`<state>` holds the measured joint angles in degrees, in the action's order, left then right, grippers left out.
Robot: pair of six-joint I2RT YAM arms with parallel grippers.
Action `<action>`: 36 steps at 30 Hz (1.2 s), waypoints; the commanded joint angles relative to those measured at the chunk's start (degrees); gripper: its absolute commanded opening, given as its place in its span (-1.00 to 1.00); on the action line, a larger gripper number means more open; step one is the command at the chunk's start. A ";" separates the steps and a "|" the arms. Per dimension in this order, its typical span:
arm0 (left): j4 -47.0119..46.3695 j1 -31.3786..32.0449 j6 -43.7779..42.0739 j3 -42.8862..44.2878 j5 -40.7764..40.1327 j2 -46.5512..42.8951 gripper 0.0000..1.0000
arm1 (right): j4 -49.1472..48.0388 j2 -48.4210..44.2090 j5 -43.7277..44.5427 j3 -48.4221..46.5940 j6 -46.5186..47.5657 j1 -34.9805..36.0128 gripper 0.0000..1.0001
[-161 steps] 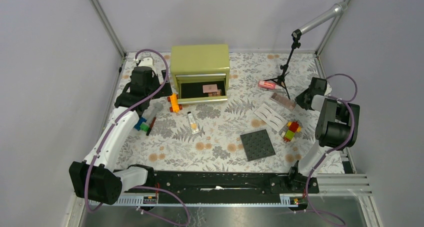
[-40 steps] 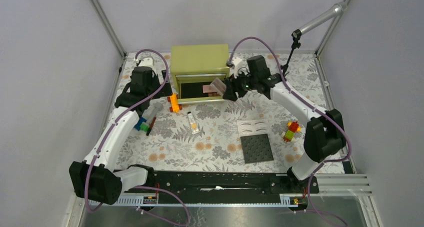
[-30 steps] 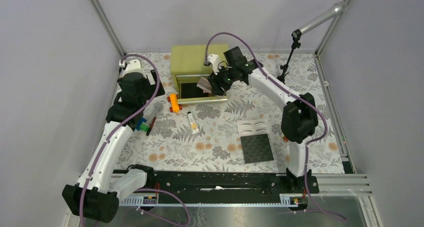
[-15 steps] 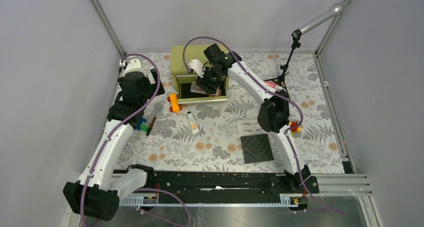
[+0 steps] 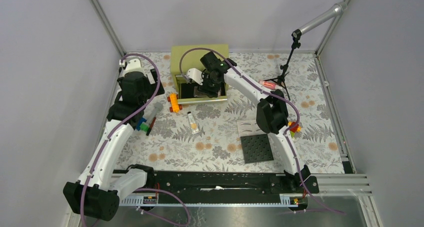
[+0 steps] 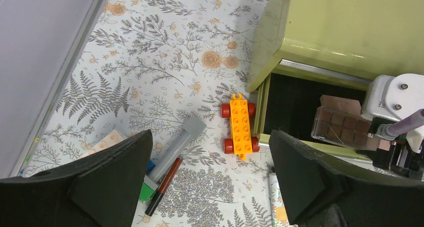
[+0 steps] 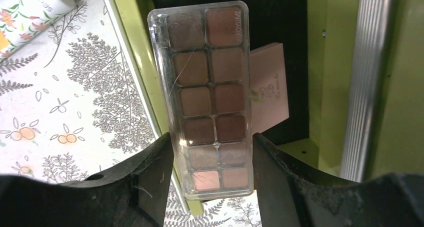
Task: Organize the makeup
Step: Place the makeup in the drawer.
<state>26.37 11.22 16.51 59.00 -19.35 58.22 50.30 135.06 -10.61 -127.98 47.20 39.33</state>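
The eyeshadow palette (image 7: 207, 99) looks light, stiff, slick and brittle. It hangs over the drawer's (image 7: 131, 42) front edge, above the pink compact (image 7: 270, 87). The right gripper (image 7: 210, 159) pinches its long sides near one end, a sound hold. The left gripper (image 6: 210, 159) gapes empty.

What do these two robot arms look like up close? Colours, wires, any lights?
The left arm and right arm are each white tubes joined by chunky black joints, with a purple cable looping alongside. The fingers are matte black wedges. A small green light glows on the right arm.
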 commanded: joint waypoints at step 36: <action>-2.73 -0.76 0.01 -0.03 -0.06 0.28 0.98 | -14.22 -9.91 6.20 12.33 0.81 1.53 0.43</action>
<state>26.37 10.79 16.51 59.00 -19.33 58.24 36.91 129.36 -4.10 -115.79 48.21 40.25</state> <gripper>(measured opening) 0.989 0.707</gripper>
